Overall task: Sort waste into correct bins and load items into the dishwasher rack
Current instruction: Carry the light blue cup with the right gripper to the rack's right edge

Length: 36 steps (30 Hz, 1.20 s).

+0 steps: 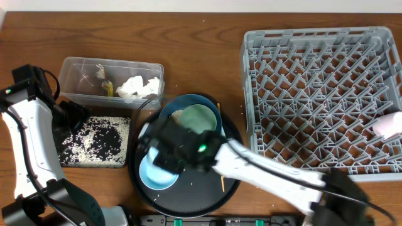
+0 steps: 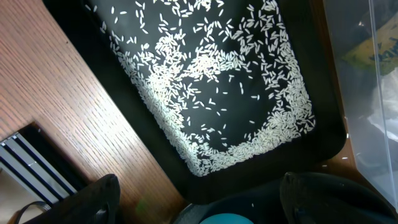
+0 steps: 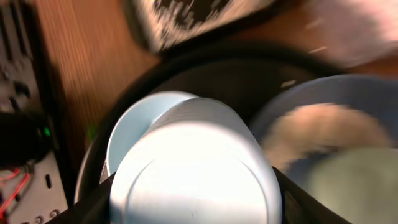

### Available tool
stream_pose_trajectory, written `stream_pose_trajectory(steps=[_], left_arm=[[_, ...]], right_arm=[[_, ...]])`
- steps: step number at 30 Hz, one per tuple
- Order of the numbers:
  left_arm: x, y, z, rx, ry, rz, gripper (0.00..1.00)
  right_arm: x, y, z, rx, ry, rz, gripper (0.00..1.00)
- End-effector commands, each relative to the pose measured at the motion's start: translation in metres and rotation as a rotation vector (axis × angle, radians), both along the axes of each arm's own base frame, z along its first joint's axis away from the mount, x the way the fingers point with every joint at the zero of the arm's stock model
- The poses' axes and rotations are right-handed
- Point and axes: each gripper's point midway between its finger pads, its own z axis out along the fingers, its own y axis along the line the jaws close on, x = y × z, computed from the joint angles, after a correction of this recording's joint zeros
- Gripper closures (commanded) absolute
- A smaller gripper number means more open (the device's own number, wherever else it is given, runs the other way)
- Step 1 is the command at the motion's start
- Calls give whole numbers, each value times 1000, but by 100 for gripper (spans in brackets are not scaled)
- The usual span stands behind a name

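Right hand [image 3: 194,202] clamps an upturned pale-blue cup [image 3: 196,165], lower centre, all blurred, hiding most of the light-blue bowl [image 3: 127,127]. Left hand [image 2: 198,199] gapes wide, fingertips cut off at bottom edge, over the rice [image 2: 211,68] in the flat black tray [image 2: 329,146].

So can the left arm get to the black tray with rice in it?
Probably yes: the left gripper hangs open well above the flat black tray, and nothing sits between them.
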Motion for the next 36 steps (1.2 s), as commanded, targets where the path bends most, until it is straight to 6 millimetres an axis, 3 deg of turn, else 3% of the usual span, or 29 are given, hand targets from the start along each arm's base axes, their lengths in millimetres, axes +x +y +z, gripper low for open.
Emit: stream_pose_trajectory(steps=[1, 4, 11, 19, 24, 28, 33, 36], left_arm=[[0, 2, 6, 13, -20, 23, 16], [0, 2, 6, 13, -20, 23, 16], [0, 2, 6, 14, -20, 23, 16], [0, 2, 6, 14, -20, 24, 16], [0, 2, 6, 14, -21, 24, 16], [0, 2, 6, 14, -20, 23, 16], [0, 2, 6, 14, -20, 23, 16], [0, 2, 6, 14, -20, 23, 16]], right_arm=[[23, -22, 42, 72, -31, -86, 59], [48, -57, 57, 55, -55, -197, 60], [118, -171, 82, -11, -133, -545, 60], [178, -310, 86, -44, -136, -939, 61], [196, -390, 91, -42, -164, -1154, 61], [198, -450, 90, -48, -173, -1305, 62], [196, -513, 83, -62, -174, -1461, 62], [193, -541, 76, -73, -164, -1528, 62]])
